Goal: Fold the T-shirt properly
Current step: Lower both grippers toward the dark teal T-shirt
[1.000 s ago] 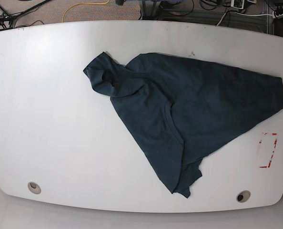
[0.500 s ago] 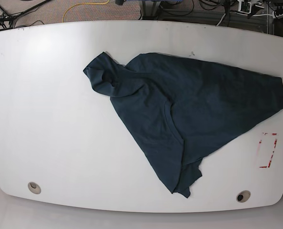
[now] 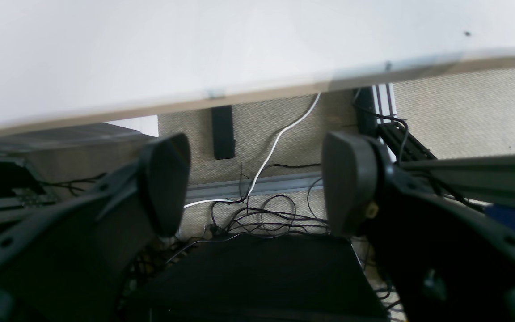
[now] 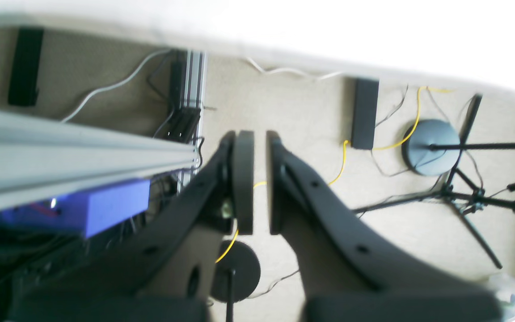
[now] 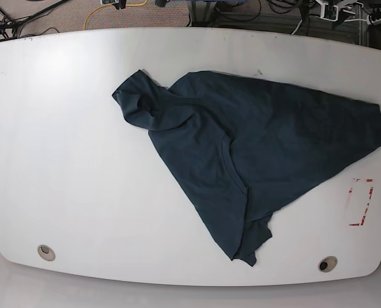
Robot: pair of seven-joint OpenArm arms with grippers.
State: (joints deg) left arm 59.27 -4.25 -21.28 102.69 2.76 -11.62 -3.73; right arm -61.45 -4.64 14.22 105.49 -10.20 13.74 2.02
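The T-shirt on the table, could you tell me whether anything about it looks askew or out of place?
Yes: the T-shirt lies crumpled and skewed on the table, one end bunched, not spread flat.

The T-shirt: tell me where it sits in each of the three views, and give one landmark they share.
Base: the T-shirt lies crumpled right of centre on the white table, one end bunched toward the middle.
Left wrist: not in it; only the open left gripper, table edge and floor cables.
Right wrist: not in it; only the shut right gripper above the floor.
Shared landmark: the white table's edge.
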